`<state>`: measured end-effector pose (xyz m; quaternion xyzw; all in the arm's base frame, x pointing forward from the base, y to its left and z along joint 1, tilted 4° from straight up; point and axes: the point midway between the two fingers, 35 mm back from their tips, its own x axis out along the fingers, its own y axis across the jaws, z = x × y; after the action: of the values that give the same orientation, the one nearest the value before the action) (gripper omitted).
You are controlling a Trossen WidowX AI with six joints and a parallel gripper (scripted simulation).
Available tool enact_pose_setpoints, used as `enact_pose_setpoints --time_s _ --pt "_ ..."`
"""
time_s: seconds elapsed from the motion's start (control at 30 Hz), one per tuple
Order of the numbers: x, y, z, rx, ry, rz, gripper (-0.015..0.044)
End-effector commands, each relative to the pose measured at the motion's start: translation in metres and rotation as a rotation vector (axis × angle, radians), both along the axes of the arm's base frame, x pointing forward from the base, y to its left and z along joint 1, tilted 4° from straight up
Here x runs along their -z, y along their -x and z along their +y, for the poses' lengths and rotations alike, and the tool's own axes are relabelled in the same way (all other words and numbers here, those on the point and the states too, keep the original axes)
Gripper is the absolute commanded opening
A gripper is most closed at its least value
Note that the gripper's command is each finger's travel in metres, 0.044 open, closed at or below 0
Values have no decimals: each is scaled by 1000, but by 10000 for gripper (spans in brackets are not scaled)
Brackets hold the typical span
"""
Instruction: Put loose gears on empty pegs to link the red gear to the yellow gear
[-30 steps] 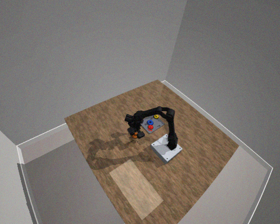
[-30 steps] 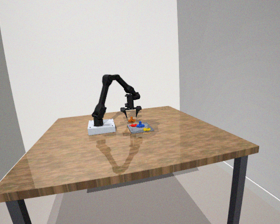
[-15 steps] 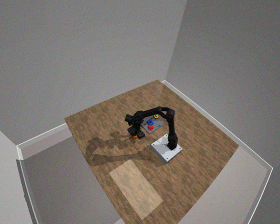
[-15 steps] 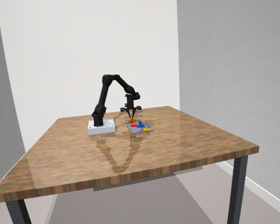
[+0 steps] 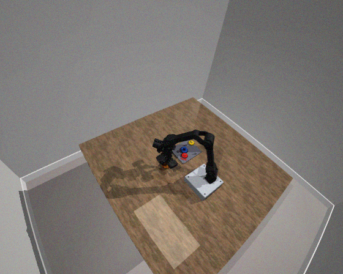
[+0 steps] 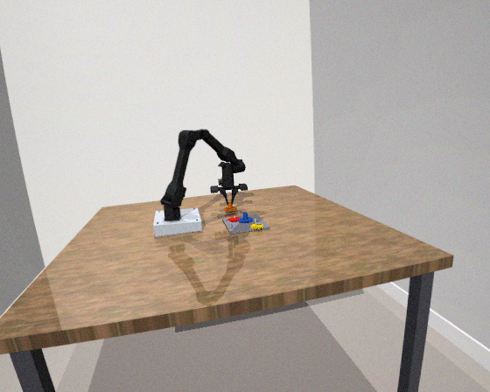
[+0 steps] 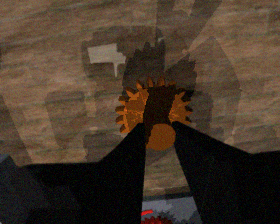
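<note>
The grey board (image 5: 189, 156) (image 6: 235, 228) (image 7: 183, 204) bears the red gear (image 5: 184, 155) (image 6: 233, 220) (image 7: 158, 220), the yellow gear (image 5: 191, 142) (image 6: 257, 227) and a blue gear (image 5: 184, 150) (image 6: 245, 220). The blue gear sits beside the red one, on the side toward the yellow gear. Whether their teeth mesh is too small to tell. An orange gear (image 5: 165, 166) (image 6: 230, 209) (image 7: 133, 111) stands upright at table level, off the board on the red gear's side. My gripper (image 6: 230, 204) (image 7: 157, 127) points down and is shut on the orange gear's knob. The board's edge near the yellow gear is partly hidden by the arm in the top view.
The arm's white base (image 5: 200, 183) (image 6: 178, 226) stands on the wooden table (image 5: 249, 171) (image 6: 317, 262) near the board. Short thin pegs show on the board in the exterior view. A pale bright patch lies across the table in the top view.
</note>
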<state>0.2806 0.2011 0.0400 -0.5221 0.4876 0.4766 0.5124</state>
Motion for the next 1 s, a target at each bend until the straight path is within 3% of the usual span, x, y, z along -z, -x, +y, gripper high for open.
enact_pose_setpoints --time_s 0.0,0.97 --pt "-12 -3 2 -2 -5 -11 0" --pt "-90 5 4 -2 -6 -10 0"
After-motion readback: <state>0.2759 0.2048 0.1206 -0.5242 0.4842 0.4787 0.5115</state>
